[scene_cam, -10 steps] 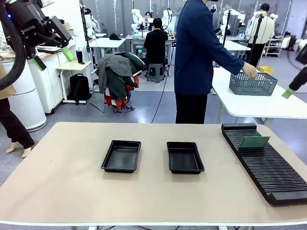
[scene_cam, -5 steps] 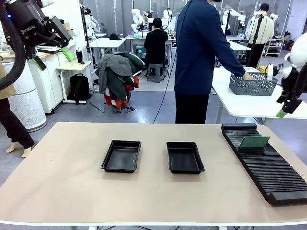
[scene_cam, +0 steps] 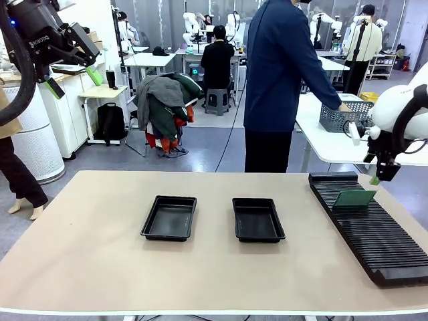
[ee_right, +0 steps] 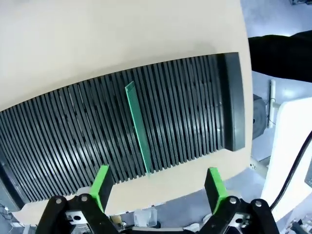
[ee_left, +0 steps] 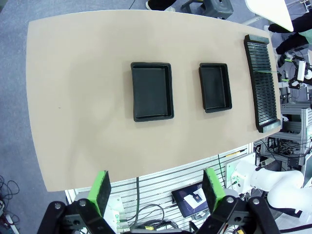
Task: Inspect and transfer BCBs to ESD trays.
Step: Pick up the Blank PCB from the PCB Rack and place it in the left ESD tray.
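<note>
One BCB, front view: the BCB stands on edge at the far end of the slotted rack, on the right; left ESD tray and right ESD tray hold nothing.
Right gripper, front view: the right gripper has swung in from the right edge and is now just above the BCB, jaws apart.
Left gripper, front view: the left gripper is unmoved, raised at far left, jaws apart.
Left wrist view: fingers spread, high up, short of both trays.
Right wrist view: the BCB is lined up between the spread fingers, untouched.
Meaning: the first pickup is probably starting; nothing transferred yet.
</note>
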Robot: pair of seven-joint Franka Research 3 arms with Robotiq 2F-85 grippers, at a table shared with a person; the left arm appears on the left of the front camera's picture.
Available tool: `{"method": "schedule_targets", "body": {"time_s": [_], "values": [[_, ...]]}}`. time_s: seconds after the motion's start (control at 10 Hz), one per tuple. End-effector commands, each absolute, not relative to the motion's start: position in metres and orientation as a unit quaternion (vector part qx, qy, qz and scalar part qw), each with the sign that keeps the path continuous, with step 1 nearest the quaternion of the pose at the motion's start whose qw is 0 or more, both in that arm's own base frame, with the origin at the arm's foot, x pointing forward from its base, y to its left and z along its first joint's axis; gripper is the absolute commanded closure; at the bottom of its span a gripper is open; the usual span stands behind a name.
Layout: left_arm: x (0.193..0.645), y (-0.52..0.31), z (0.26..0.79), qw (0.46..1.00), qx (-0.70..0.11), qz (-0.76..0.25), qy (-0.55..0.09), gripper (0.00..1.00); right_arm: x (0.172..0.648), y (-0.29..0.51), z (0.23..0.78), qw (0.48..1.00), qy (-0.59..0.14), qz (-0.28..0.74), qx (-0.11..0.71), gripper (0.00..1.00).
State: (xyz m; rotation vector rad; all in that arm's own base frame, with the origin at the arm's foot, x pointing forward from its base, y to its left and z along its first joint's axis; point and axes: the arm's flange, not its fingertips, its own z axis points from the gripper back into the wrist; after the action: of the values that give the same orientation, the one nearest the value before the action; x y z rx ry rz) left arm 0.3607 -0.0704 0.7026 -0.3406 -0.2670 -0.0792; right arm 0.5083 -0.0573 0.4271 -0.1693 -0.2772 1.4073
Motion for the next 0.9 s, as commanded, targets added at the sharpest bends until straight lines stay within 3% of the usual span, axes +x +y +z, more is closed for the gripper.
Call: {"method": "schedule_targets", "body": {"time_s": [0.0, 0.8], "values": [[0.360, -0.071, 0.702, 0.976, -0.172, -0.039, -0.131, 0.00, 0.510, -0.056, 0.412, 0.736, -0.114, 0.660, -0.096, 0.00], [0.360, -0.071, 0.702, 0.976, -0.172, -0.039, -0.131, 0.00, 0.527, -0.052, 0.368, 0.707, -0.070, 0.698, -0.091, 0.00]]}}
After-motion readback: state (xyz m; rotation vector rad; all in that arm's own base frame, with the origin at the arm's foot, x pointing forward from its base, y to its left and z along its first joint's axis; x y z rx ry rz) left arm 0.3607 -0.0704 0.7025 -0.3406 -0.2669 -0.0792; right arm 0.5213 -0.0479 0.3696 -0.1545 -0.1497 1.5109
